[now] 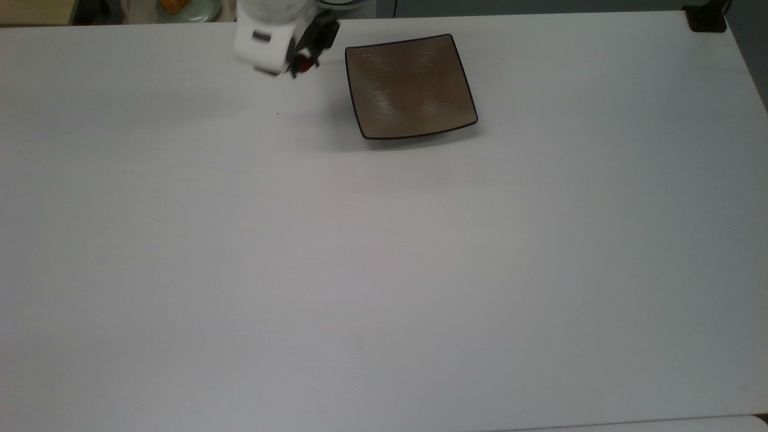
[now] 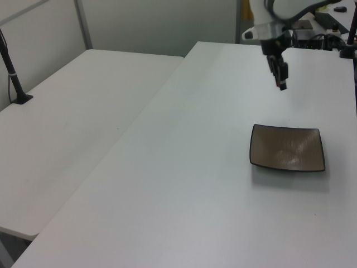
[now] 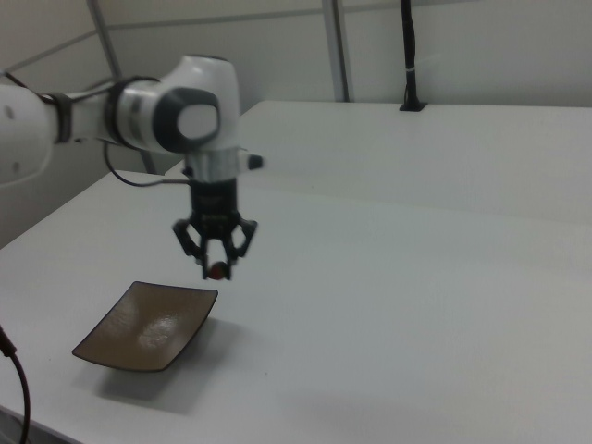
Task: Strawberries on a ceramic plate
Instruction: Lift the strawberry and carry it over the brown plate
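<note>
Gripper (image 3: 217, 267) pinched on the strawberry (image 3: 215, 270), red bit visible between the fingertips, held in the air above the worktop (image 1: 384, 270). In the top view it hangs near the far edge, just off the ceramic plate (image 1: 411, 85) at the top view's left. Transport step in hand, I judge. Next move likely needs a short carry over the plate centre, a descent, then release; plate is bare now.
</note>
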You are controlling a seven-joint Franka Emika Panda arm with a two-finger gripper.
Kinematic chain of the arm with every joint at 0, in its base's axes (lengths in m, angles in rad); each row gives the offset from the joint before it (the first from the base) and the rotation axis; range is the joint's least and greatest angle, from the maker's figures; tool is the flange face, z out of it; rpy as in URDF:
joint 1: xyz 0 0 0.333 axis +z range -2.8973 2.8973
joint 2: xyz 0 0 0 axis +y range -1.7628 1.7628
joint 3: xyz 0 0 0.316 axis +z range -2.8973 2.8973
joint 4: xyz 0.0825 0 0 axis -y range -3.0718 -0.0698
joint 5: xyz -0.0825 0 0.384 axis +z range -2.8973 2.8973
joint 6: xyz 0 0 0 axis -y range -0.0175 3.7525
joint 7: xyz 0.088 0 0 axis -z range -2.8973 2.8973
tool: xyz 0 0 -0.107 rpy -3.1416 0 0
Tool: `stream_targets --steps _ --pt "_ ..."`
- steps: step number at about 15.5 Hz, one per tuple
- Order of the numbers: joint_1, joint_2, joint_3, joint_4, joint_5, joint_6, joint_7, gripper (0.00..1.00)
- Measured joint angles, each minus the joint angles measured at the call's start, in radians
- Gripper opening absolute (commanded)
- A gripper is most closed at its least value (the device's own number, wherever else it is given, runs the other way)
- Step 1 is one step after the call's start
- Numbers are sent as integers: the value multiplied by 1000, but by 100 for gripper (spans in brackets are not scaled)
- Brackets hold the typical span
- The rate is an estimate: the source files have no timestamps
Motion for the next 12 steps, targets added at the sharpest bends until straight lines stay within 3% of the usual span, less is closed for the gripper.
stream_targets --steps 6,12 --pt "124 -69 10 -11 1 -44 231 14" --pt "170 -12 101 -38 9 -43 410 15"
